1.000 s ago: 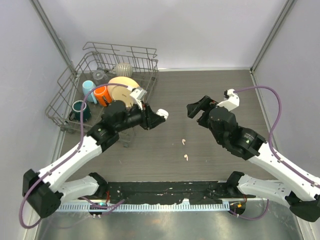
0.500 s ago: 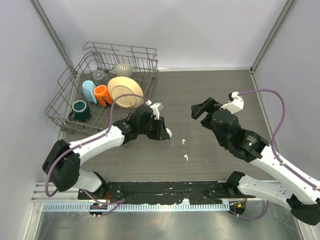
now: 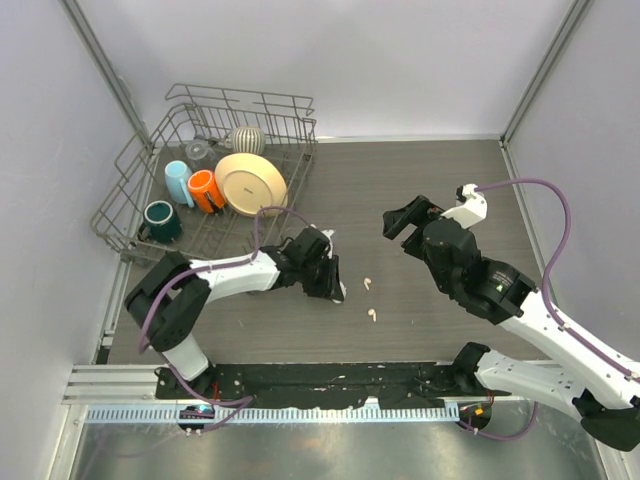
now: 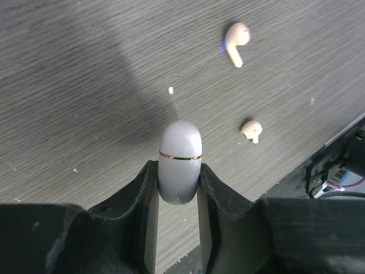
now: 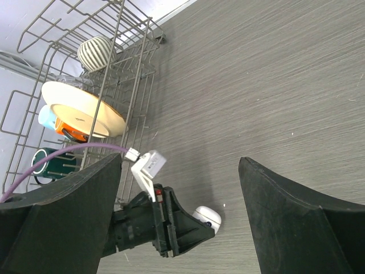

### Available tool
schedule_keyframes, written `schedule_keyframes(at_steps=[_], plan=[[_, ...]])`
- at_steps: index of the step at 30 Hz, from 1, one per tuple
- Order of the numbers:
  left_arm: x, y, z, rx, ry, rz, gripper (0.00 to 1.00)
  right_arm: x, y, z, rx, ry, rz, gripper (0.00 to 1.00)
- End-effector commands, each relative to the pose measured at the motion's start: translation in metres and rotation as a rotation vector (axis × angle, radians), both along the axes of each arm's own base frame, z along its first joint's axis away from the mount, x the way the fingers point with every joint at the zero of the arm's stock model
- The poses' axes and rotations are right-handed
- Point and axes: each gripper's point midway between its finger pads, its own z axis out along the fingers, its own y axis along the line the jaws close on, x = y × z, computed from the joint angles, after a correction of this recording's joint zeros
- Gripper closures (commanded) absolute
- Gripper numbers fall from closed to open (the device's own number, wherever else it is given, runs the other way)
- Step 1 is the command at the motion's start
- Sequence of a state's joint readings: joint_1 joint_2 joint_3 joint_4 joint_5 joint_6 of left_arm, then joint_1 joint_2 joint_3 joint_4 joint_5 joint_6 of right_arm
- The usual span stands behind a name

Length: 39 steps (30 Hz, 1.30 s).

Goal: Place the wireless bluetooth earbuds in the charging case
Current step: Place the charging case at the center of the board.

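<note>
**Left gripper (image 3: pixel 335 285) clamped on the charging case (image 4: pixel 179 142) — two earbuds (image 4: pixel 236 41) loose on the table (image 3: pixel 440 170) beside it**

At the far left a wire dish rack (image 3: pixel 135 205) holds a teal mug (image 3: pixel 160 220), a blue cup (image 3: pixel 178 182), an orange cup (image 3: pixel 204 190), a cream plate (image 3: pixel 250 183) and a striped bowl (image 3: pixel 246 139). Right of it, the left gripper's jaws pinch the white, rounded case by its sides, with its gold seam line showing just past the fingertips. Whether the case touches the wood cannot be told. Just right of the case lie the farther earbud (image 3: pixel 367 284) and the nearer earbud (image 3: pixel 373 315), apart from each other and touched by nothing. Further right the right gripper (image 3: pixel 405 218) hangs above the table — jaws spread wide, nothing between them.
</note>
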<state>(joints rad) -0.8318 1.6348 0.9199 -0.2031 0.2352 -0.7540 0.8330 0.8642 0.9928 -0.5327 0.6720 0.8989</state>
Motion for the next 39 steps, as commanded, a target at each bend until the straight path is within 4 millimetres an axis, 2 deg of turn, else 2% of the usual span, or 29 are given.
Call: schedule_keyframes(at_steps=[1,6,13,14,19,26,30,34,39], plan=[[0.004,-0.017,-0.001,-0.044,0.008,-0.002,0.94,0.004,-0.006,0.007,0.009,-0.023,-0.033,0.11],[0.003,-0.02,-0.011,-0.043,0.032,0.0,0.93,0.004,-0.008,0.006,0.004,-0.024,-0.039,0.11],[0.001,-0.02,-0.022,-0.034,0.062,0.005,0.85,0.005,-0.008,0.004,-0.001,-0.02,-0.037,0.11],[0.001,-0.02,-0.02,-0.039,0.058,0.004,0.8,0.004,-0.008,0.004,0.002,-0.02,-0.033,0.11],[0.001,-0.02,-0.013,-0.039,0.036,-0.019,0.76,0.004,-0.008,0.001,-0.001,-0.013,-0.03,0.11],[0.003,-0.013,-0.007,-0.013,0.001,-0.022,0.66,0.004,-0.007,0.001,-0.002,-0.008,-0.023,0.11],[0.006,-0.012,-0.002,-0.001,-0.021,-0.034,0.64,0.003,-0.007,0.001,0.0,-0.006,-0.019,0.11],[0.008,-0.011,0.001,0.004,-0.034,-0.033,0.54,0.003,-0.006,0.0,0.001,-0.005,-0.013,0.11],[0.009,-0.009,0.003,0.009,-0.048,-0.028,0.52,0.002,-0.006,-0.001,0.005,-0.002,-0.01,0.11]])
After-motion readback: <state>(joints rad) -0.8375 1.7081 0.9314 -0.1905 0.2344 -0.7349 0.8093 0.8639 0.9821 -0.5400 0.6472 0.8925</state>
